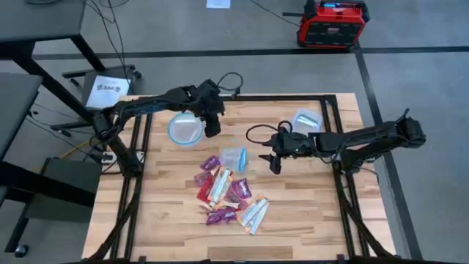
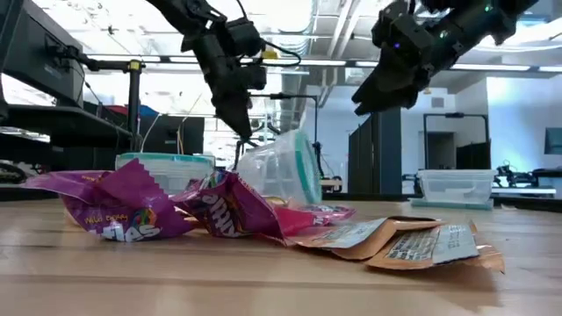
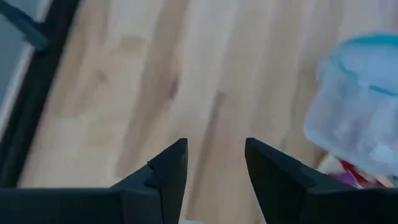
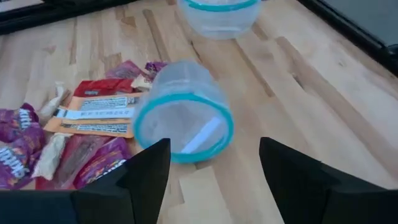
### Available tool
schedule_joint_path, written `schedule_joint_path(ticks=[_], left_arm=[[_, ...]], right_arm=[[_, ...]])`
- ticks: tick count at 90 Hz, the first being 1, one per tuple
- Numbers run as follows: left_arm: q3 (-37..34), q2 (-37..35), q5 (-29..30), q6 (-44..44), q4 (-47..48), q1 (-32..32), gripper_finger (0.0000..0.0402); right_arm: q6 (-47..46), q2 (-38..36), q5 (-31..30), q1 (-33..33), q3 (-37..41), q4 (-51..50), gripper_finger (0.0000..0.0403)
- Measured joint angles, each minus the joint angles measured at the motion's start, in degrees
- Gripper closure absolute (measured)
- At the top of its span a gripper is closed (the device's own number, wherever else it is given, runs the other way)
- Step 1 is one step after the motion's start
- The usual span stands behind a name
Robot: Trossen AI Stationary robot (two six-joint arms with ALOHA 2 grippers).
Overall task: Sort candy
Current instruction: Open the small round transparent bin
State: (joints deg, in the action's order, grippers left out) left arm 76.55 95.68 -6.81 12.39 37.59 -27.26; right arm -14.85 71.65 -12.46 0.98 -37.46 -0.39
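Nearest the table's front edge, the candy (image 1: 229,196) lies in a loose heap on the bare wood: magenta packets (image 2: 114,206), orange-white bar wrappers (image 4: 93,115), red packets and pale silvery wrappers (image 1: 253,213), several overlapping one another. None of it sits inside a container. Just behind the heap a clear blue-rimmed container (image 4: 183,112) lies tipped on its side, touching the nearest sweets, its open mouth turned toward the right arm.

Above and just beside that tipped container hangs the right gripper (image 1: 275,163), off the table; its fingers (image 4: 143,171) are spread wide and grasp nothing. The left gripper (image 1: 212,127) hovers farther back, over bare wood near a round blue-rimmed container (image 1: 186,129) that stands upright; its fingers (image 3: 168,171) are parted with only the table showing between them, so they too are empty.

Farther back on the right side of the table stands a third clear container (image 1: 306,119), well apart from the candy. Beyond the table, on the floor, a red and black box (image 1: 331,23) sits.
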Motion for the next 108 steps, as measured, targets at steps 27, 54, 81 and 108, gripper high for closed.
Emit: schedule_joint_path(ticks=[27,54,81,108], left_arm=[[0.02,0.00,-0.05,-3.45,8.79,6.32,0.0254],[0.02,-0.04,-0.10,-6.36,10.72,13.53,0.0265],[-7.21,-0.52,0.50,-5.26,-1.60,15.37,0.0274],[-13.05,-0.49,-0.59,-4.58,-13.42,16.41,0.0274]], right_arm=[[-3.76,7.80,0.40,1.61,2.50,7.20,0.0171],[-4.00,14.01,0.40,5.10,2.50,9.82,0.0171],[-3.85,13.89,0.40,5.01,2.48,15.33,0.0171],[-3.26,13.91,-1.00,3.77,2.48,15.95,0.0171]])
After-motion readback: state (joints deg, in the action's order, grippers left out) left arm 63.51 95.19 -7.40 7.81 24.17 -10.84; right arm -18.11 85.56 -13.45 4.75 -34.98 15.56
